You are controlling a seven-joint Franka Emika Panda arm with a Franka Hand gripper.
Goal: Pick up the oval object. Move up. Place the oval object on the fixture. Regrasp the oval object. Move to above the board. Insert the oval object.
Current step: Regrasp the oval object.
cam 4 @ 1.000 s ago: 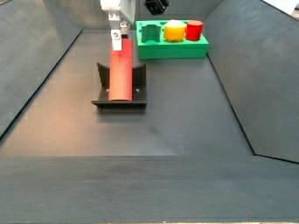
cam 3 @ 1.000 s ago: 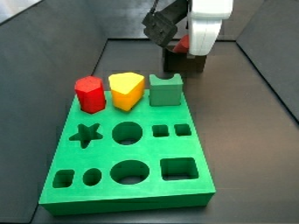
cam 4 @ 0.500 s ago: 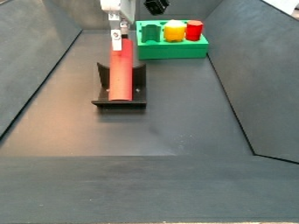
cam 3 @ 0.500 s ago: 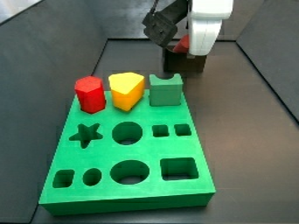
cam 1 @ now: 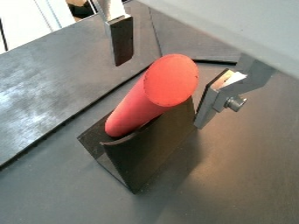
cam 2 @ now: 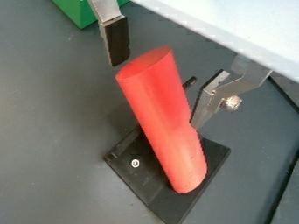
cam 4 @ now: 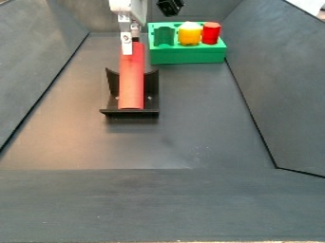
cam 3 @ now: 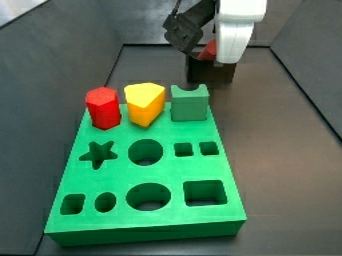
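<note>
Here the jaws stand apart, one finger plate on each side of the far end of the oval object, w/ clear gaps in both wrist views; neither pad touches the peg. In a wrist view the other finger is a silver plate w/ a screw head, just beside the peg's upper end but not on it.

The oval object, salmon-red & smooth, lies tilted in the fixture: lower end down in the dark bracket, upper rounded end raised between the fingers. In a wrist view the peg rests on the fixture's base plate, which shows a small screw hole near its edge. In a side view the peg runs lengthwise along the fixture, w/ the jaws at its far end, twd the board.

Further out, in a side view the board sits on the dark worktop, bright green, w/ star, round, oval & square holes. At its far edge stand a red hexagonal block, a yellow block & a green block. The jaws hang behind the board; fixture & peg mostly hidden there.
</note>
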